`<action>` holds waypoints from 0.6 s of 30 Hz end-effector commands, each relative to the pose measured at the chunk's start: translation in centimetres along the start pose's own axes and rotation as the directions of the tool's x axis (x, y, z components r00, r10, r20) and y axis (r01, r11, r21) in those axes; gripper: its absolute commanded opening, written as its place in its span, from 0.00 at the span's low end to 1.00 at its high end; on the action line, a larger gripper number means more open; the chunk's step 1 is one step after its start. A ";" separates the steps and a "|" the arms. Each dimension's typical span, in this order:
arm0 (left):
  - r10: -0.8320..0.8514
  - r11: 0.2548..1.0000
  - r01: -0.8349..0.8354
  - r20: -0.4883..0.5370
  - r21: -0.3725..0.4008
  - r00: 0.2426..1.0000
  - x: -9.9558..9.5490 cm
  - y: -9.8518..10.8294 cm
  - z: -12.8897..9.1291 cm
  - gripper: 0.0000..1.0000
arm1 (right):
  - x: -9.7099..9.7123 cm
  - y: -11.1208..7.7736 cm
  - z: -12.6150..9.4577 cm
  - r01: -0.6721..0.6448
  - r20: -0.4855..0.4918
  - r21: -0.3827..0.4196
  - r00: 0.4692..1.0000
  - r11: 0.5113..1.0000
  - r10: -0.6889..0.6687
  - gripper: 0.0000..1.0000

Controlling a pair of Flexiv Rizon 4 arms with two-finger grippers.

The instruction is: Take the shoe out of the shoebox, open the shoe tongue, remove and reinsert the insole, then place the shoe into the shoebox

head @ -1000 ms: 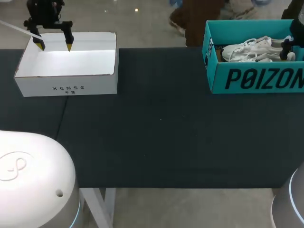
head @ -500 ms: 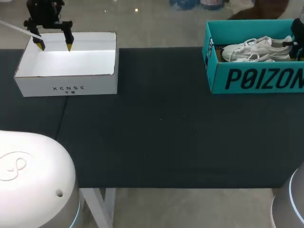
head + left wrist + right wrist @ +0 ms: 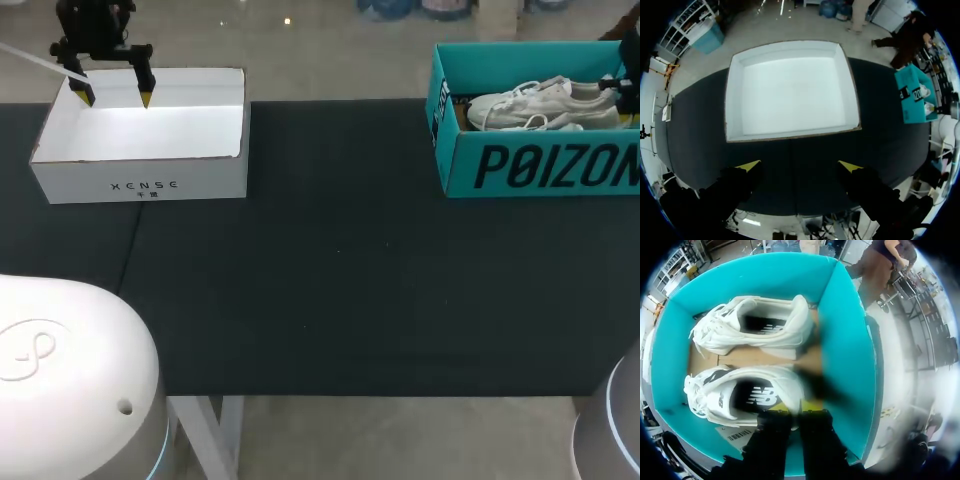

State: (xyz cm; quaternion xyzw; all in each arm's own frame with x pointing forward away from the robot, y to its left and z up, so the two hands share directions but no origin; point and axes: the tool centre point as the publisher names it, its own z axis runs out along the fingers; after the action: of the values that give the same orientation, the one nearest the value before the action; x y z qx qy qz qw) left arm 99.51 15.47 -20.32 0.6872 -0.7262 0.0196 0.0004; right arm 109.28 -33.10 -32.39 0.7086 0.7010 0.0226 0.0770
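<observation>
Rising, the right tool point(image 3: 797, 408) sits at the heel of the near shoe point(image 3: 735, 392), grip unclear; left tool point(image 3: 799, 166) hangs open above a white box point(image 3: 790, 90).

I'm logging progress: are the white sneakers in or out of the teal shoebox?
In. Both white lace-up sneakers lie side by side inside the open teal cardboard shoebox, its walls around them.

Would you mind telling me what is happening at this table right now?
The right gripper is down in the teal shoebox, seemingly pinching the heel of the nearer white shoe. A second shoe lies beside it. The left gripper hangs open by the white box across the table. No shoe is out yet.
</observation>
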 end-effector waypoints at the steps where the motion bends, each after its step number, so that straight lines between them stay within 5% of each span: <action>1: 0.000 1.000 0.000 0.002 0.000 1.000 0.0 0.0 0.0 1.00 | 0.3 0.1 -2.0 -0.016 0.021 0.004 1.000 1.000 0.016 0.00; 18: 0.000 1.000 0.000 0.002 0.000 1.000 0.0 0.0 0.0 1.00 | 0.7 4.1 -8.8 -0.172 0.020 -0.069 0.985 0.983 0.174 0.00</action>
State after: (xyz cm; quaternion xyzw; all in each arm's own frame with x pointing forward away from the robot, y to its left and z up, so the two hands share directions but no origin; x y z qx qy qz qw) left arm 99.51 15.47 -20.32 0.6872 -0.7262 0.0196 0.0004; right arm 112.04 -31.94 -24.35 0.7611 0.6380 0.0469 0.1072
